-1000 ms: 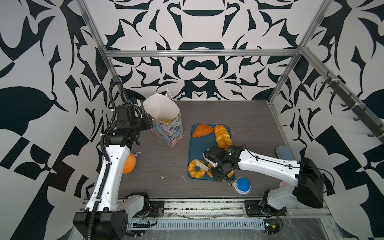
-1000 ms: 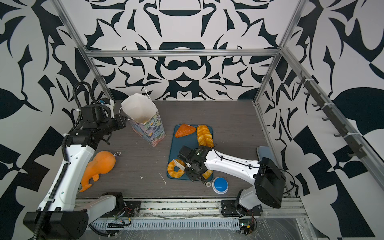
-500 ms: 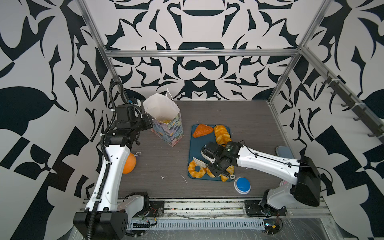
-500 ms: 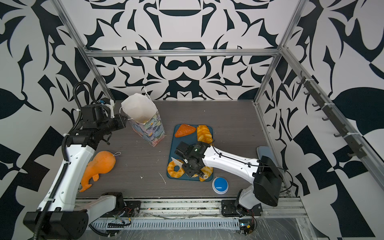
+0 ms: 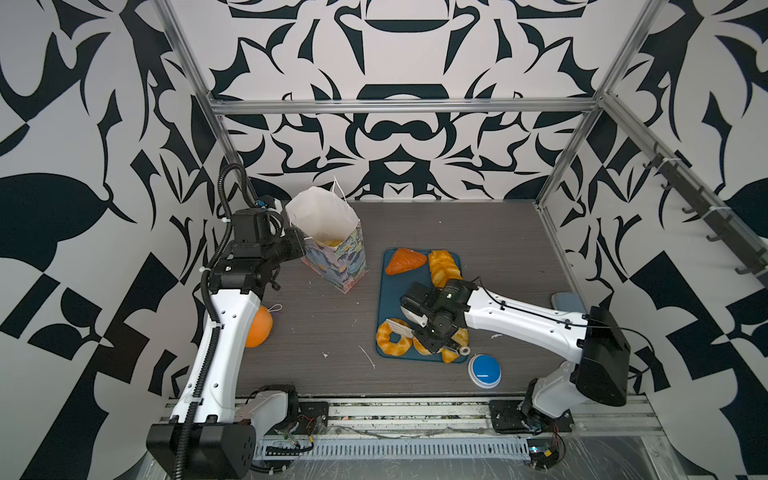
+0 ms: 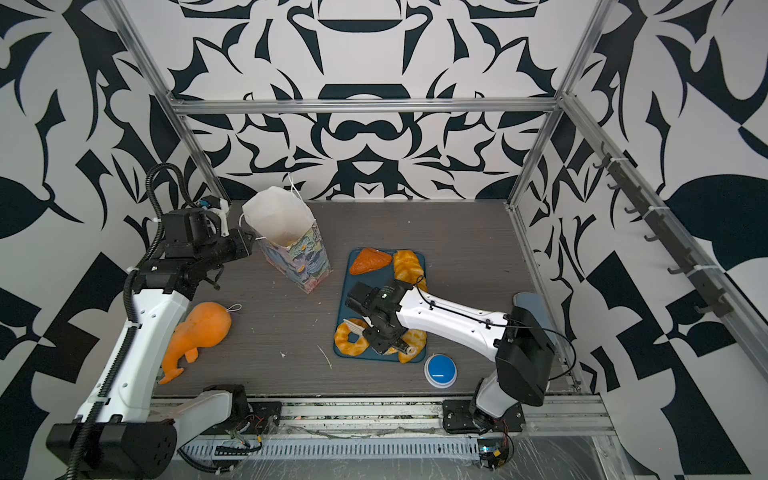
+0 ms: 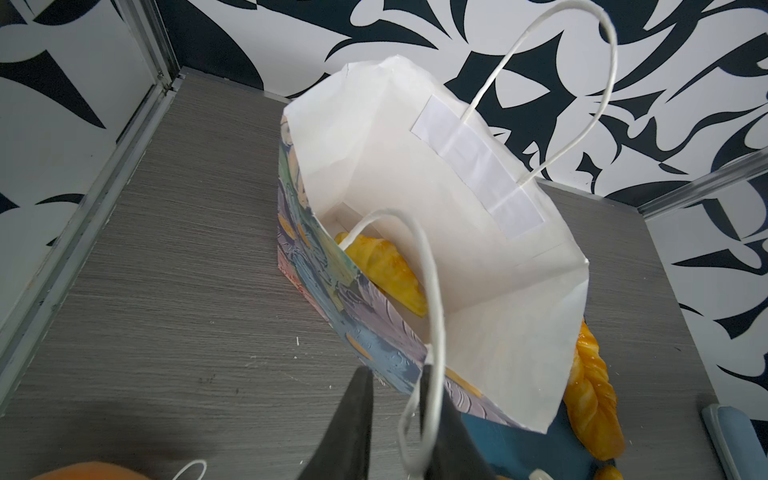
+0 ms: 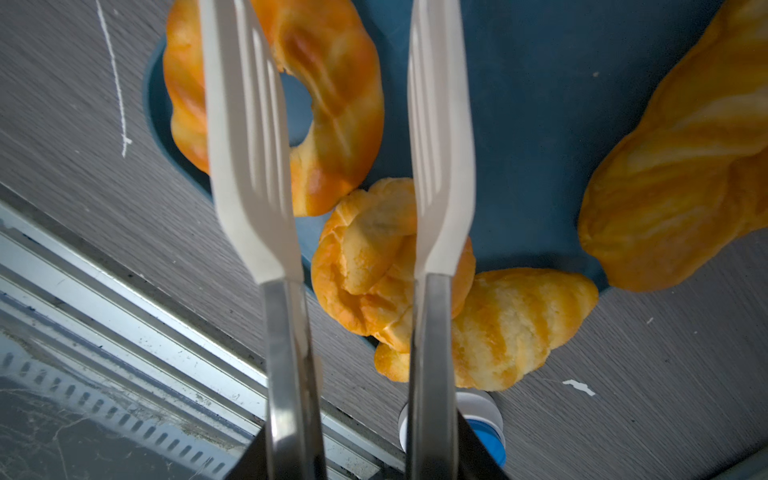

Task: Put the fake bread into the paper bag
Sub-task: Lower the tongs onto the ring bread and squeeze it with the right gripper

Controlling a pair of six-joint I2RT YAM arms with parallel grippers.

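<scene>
We see two arms of smooth white shells and matte black joint housings: the left arm point(image 5: 224, 332) carries a ribbed black conduit point(image 5: 220, 199) cinched with white zip ties, the right arm point(image 5: 523, 328) a thin black cable point(image 5: 519, 309) and a small green light point(image 5: 449, 296) near its wrist. The left gripper point(image 7: 392, 370) has tapered black fingers point(image 7: 353, 419); the right gripper point(image 8: 336, 62) has white slotted tips point(image 8: 249, 145) on grey metal stems.

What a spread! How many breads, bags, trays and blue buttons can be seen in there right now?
Breads: 6 in view, 5 on the tray, 1 inside the bag
Bags: 1
Trays: 1
Blue buttons: 1
Total: 9
</scene>
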